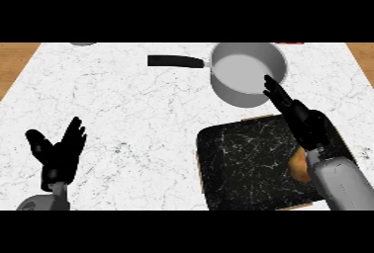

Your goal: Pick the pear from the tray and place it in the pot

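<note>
While the pear (298, 165) lies on the tray (241, 163), right side, tucked against my right forearm and half hidden by it, I judge the pick is not yet done. Only a yellow-brown patch of it shows, so I can't tell its orientation.

My right hand (296, 111) is past it: fingers straight, released, holding nothing, pointing far toward the pot (248, 66), fingertips over the pot's near rim. Wrist sits over the tray's far right edge.

Pot is just far of the tray, grey, nothing visible inside, black handle (175, 61) sticking left.

My left hand (58, 148) is at near left over the white marble counter (131, 108), open, fingers up, resting. Not involved.

Step in hand, as I read it: reach/approach for the grasp, but hand is overshooting the fruit.

Next move calls for: pull right hand back near, bring palm over the pear, lower, curl fingers round it. Then lift, carry far, let go over the pot.
</note>
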You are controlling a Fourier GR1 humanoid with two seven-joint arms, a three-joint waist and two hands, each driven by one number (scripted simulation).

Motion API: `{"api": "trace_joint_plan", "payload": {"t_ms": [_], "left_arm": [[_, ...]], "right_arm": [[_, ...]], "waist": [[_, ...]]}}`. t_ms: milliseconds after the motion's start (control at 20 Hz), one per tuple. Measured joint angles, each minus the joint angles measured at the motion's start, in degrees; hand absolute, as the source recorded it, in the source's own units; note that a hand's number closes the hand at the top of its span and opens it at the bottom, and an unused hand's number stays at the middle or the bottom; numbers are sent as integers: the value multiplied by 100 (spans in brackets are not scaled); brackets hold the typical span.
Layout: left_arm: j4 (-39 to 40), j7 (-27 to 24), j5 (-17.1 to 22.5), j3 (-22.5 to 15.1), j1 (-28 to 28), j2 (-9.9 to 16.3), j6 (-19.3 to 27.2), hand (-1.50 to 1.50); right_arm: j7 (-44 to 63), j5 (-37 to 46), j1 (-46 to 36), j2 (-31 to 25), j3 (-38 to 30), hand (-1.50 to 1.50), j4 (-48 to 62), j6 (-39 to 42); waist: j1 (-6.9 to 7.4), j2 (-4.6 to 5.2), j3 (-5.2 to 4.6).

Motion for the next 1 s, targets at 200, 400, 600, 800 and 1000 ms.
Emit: {"api": "trace_joint_plan", "payload": {"t_ms": [200,400,600,800,1000], "left_arm": [[-463,-151,-120,80,-235,196,39,0],[-909,-304,-237,117,-594,428,9,0],[-1237,-233,-271,60,-785,492,-32,0],[-1488,-65,-310,49,-848,546,-24,0],[-1739,129,-383,39,-818,522,-1,0]], "right_arm": [[-741,-378,73,-344,-692,150,-33,282],[-1477,-18,-5,-1161,-1253,-150,136,342],[-2937,-98,347,-1235,-1972,-150,916,251],[-4438,-286,505,-1351,-2413,-150,1607,783],[-4892,-241,558,-1722,-2560,-150,1740,1333]], "waist": [[-116,66,-48],[-185,75,-79],[-161,127,-70],[-123,138,-76],[-132,127,-90]]}}
